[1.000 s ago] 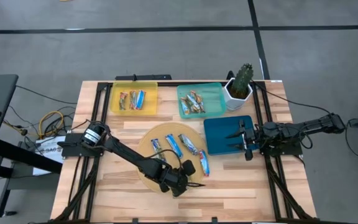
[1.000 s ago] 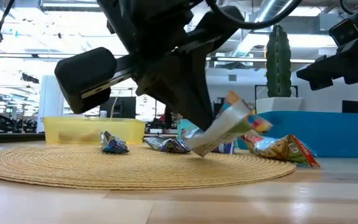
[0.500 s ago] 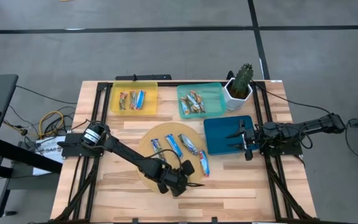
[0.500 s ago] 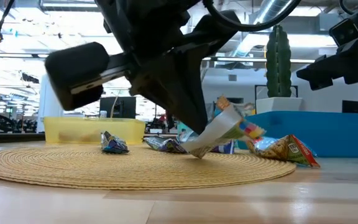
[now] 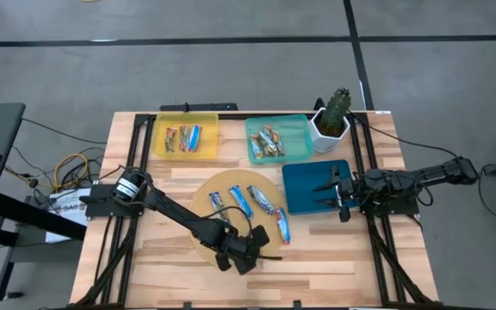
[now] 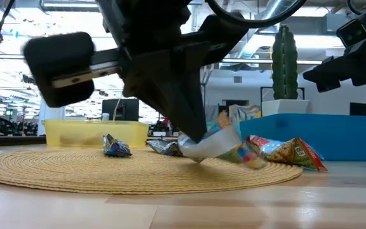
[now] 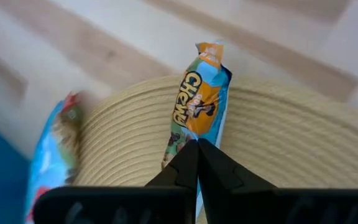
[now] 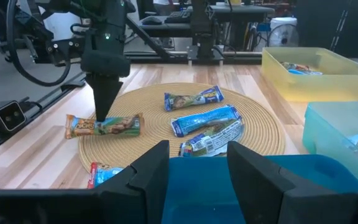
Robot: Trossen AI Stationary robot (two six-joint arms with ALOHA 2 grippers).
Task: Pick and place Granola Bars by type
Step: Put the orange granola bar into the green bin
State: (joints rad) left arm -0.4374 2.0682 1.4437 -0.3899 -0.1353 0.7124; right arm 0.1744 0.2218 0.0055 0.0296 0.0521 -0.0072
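Lower centre of the high view: left gripper [image 5: 250, 256], jaws pinched on the middle of the orange Chewy bar [image 7: 196, 102], which looks light, floppy and slick; right gripper [image 5: 341, 196] waits part-open at centre right

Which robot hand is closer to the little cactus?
Right. The right hand hovers over the blue tray, just below the cactus. The left hand is far off at the round mat.

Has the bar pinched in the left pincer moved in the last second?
Yes. In the low view the orange Chewy bar has dropped flatter and slid left, away from the blue tray, with the left pincer.
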